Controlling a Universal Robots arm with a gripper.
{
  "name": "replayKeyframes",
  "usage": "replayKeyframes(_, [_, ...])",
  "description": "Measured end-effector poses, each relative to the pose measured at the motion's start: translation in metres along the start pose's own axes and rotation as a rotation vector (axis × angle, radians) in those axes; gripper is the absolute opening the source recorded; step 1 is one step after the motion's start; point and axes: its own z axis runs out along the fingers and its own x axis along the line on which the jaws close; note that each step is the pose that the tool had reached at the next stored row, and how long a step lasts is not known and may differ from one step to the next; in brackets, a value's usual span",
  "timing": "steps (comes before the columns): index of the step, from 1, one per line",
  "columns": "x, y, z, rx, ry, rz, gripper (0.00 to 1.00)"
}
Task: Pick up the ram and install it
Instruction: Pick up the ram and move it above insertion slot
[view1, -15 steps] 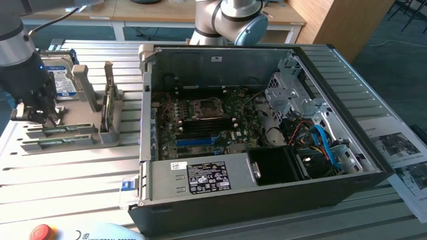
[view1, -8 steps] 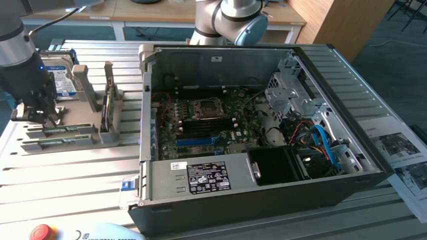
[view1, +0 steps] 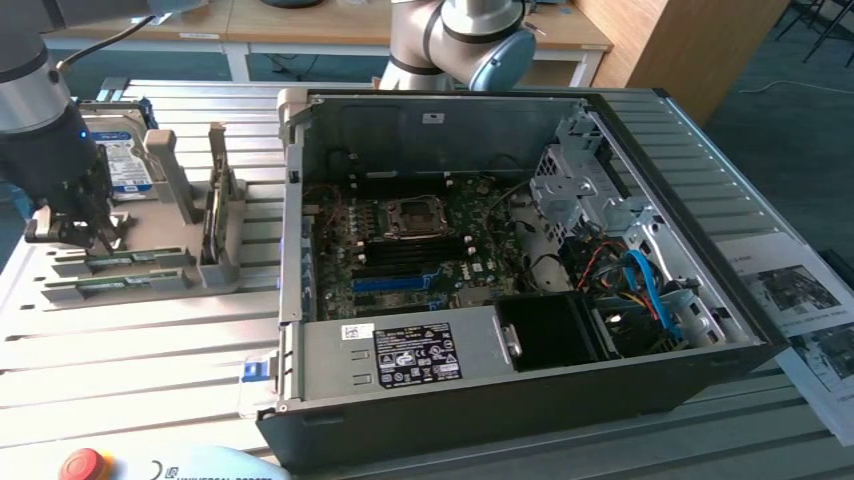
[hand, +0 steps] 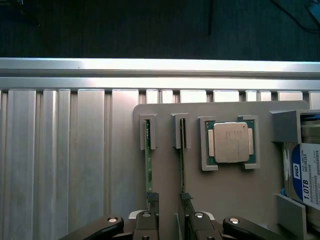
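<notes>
Gripper (hand: 168, 199) fingers apart, tips over ram middle; long axis runs straight away fm tips; 2nd stick (hand: 181, 170) parallel beside.

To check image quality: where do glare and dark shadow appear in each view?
Exterior view: light glares on the slatted metal table, while the computer case interior lies in shadow. Wrist view: the table's edge rail shines bright, the floor beyond is almost black.
</notes>
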Motion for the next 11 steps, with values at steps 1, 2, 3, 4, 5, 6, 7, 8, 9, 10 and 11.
replayKeyframes(1, [0.0002, 0.0, 0.0003, 0.0002, -0.0001, 0.0, 0.3])
replayKeyframes(2, [0.0007, 0.0, 0.0006, 0.0002, -0.0001, 0.0, 0.3])
replayKeyframes(3, [0.0015, -0.0001, 0.0008, 0.0001, 0.0, 0.0, 0.3])
replayKeyframes(4, [0.0021, -0.0001, 0.001, 0.0, 0.0001, 0.0, 0.3])
replayKeyframes(5, [0.0027, -0.0001, 0.0012, 0.0, 0.0, 0.0, 0.3])
replayKeyframes(6, [0.0032, -0.0001, 0.0013, 0.0, 0.0, 0.0, 0.3])
replayKeyframes(7, [0.0038, -0.0002, 0.0014, -0.0001, 0.0, 0.0, 0.3])
replayKeyframes(8, [0.0043, -0.0002, 0.0016, 0.0, 0.0, 0.0, 0.3])
replayKeyframes(9, [0.0048, -0.0002, 0.0017, 0.0, 0.0, 0.0, 0.3])
replayKeyframes(10, [0.0053, -0.0002, 0.0019, 0.0, 0.0, 0.0, 0.3])
replayKeyframes(11, [0.0058, -0.0002, 0.002, -0.0001, 0.0001, 0.0, 0.3])
